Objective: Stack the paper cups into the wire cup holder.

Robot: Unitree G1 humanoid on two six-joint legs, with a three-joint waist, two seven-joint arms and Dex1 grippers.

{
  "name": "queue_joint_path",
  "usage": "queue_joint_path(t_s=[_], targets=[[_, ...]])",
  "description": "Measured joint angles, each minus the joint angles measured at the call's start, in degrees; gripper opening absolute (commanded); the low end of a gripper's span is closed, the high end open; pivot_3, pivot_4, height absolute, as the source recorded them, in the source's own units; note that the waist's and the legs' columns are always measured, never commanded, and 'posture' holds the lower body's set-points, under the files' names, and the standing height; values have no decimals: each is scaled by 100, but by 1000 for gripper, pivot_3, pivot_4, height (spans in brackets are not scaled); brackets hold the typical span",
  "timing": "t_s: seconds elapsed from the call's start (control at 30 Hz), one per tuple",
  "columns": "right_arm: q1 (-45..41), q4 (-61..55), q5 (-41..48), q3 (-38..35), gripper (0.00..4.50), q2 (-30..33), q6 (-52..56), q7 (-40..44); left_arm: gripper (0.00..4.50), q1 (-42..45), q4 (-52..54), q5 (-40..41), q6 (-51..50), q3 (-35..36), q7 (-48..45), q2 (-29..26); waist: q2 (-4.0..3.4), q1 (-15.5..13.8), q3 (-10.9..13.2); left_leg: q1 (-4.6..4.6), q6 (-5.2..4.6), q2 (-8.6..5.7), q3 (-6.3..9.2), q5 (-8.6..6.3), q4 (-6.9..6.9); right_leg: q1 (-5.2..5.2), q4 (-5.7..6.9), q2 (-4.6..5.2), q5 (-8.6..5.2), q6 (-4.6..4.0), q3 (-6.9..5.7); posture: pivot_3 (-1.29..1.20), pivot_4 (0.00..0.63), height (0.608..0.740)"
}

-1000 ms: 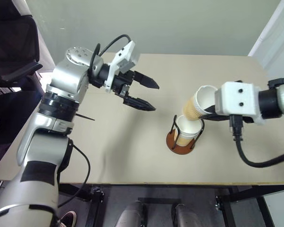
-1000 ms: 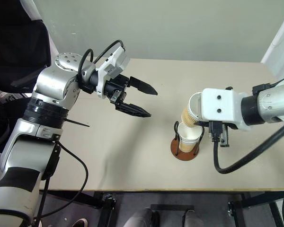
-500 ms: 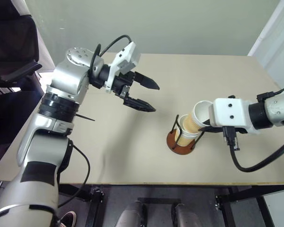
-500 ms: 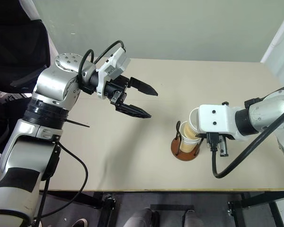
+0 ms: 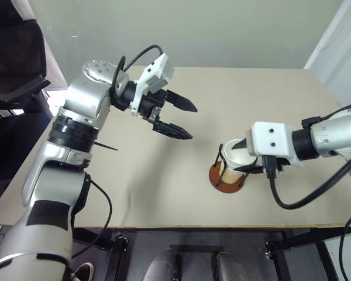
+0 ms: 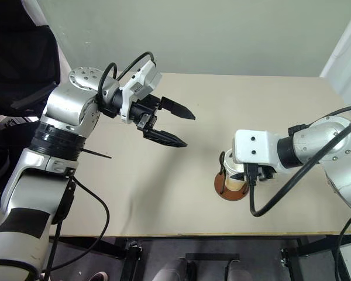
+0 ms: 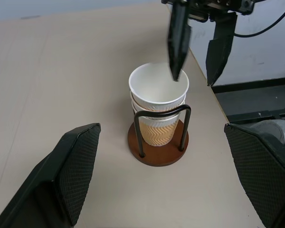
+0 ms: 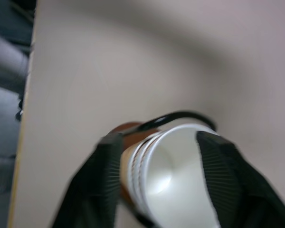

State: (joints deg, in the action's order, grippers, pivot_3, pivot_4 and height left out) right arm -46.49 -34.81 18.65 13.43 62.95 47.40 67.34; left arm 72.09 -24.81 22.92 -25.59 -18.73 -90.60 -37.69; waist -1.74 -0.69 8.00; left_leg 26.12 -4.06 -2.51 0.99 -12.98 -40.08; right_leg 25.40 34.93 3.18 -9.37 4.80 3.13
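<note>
Three paper cups (image 7: 158, 97) sit nested upright in the wire cup holder (image 7: 158, 142) on the table (image 5: 134, 175). The right gripper (image 7: 198, 47) hangs directly above the holder, fingers spread, one fingertip inside the top cup's rim, one outside. The left gripper (image 5: 181, 120) hovers well apart from the holder, fingers wide, holding nothing. No writing is readable.

Matt paper cups (image 7: 158, 95), tan with a ribbed zigzag outside and smooth white inside, sit nested in a wire cup holder (image 7: 158, 142) of thin black glossy wire on a polished reddish-brown wooden-looking disc, on a smooth matt beige counter (image 5: 251, 93); the left gripper (image 5: 181, 120) shows matt black plastic fingers (image 7: 76, 166) with finely textured pads
</note>
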Motion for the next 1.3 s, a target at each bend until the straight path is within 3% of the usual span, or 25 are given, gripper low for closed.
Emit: queue_joint_path(t_s=[0.1, 0.23, 0.5, 0.73, 0.93, 1.1, 1.3], targets=[[-109, 215, -7, -42, 2604, -62, 59, -115, 4500, -57, 13, -53, -20, 35, 0, -1, 0, 1, 0, 0, 0, 1, -1, 0, 0, 0, 0, 1, -1, -6, -1, 0, 150, 740], [-373, 697, 109, -636, 2604, -352, 328, -526, 4500, -227, 37, -67, -125, 153, 20, -3, 0, 7, 0, 0, 2, 7, 0, 2, 0, 2, 1, 5, 2, -8, 2, 0, 150, 740], [73, 1942, -139, -1806, 2604, -1474, 422, -2336, 4500, -472, 71, -86, -347, 697, 692, 89, 1, 1, -1, -13, 5, 7, -2, 6, -1, -2, 4, 1, 29, 18, -4, 0, 150, 740], [715, 3415, -630, -2391, 2604, -2311, -113, -3911, 4500, -1054, -175, -200, -315, 1686, 2648, 418, 0, 21, -1, -12, 13, 12, -5, 19, 3, 2, 6, 3, 48, 23, -4, 0, 150, 740], [584, 4873, -828, -3345, 2604, -2902, -1007, -5508, 4500, -2156, -387, -500, 236, 2644, 4743, 618, -2, 51, -2, -23, 19, 16, -7, 26, 7, 3, 9, -4, 59, 11, -6, 0, 150, 740], [521, 6203, -752, -4174, 2604, -3056, -1670, -6466, 4500, -3083, -392, -673, 538, 3330, 6202, 762, -2, 20, -2, -22, 19, 14, -4, 26, 4, 3, 6, -6, 67, 7, -7, 0, 150, 740], [513, 7380, -630, -4621, 2604, -2906, -2309, -6877, 4500, -3948, -594, -733, 1186, 4160, 7503, 760, -3, 22, -3, -26, 25, 16, -11, 28, 7, -1, 13, -7, 72, -12, -5, 0, 150, 740]])
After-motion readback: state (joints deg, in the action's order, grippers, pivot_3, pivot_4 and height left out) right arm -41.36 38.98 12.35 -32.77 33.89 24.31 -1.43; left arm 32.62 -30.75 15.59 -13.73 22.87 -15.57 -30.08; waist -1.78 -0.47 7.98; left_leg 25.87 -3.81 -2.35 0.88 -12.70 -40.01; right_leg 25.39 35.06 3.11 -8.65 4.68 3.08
